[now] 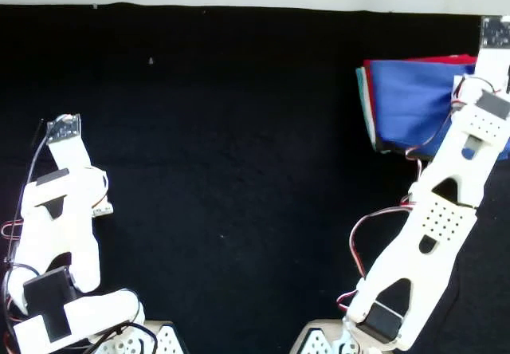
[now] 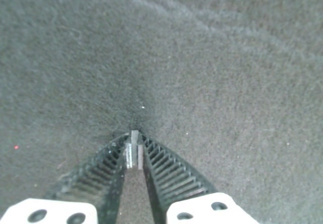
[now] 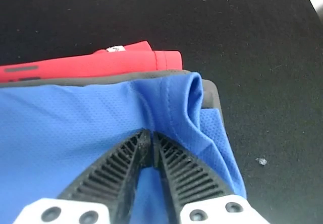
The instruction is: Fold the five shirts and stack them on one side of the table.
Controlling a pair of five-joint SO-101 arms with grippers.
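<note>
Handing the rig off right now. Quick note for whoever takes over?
Left gripper: shut, holding nothing, over the black cloth table.
Right gripper: shut, tips at the top blue mesh shirt; pinching fabric or not, unclear.
Folded stack sits far on the right arm's side: blue on top; red shirt, teal layer and dark layer edges show beneath.
Done: stacking looks finished. Left: confirm five layers, retract right arm.

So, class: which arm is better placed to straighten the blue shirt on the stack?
Right. The right gripper sits directly over the blue shirt; the left gripper is over the black table, well away from it.
</note>
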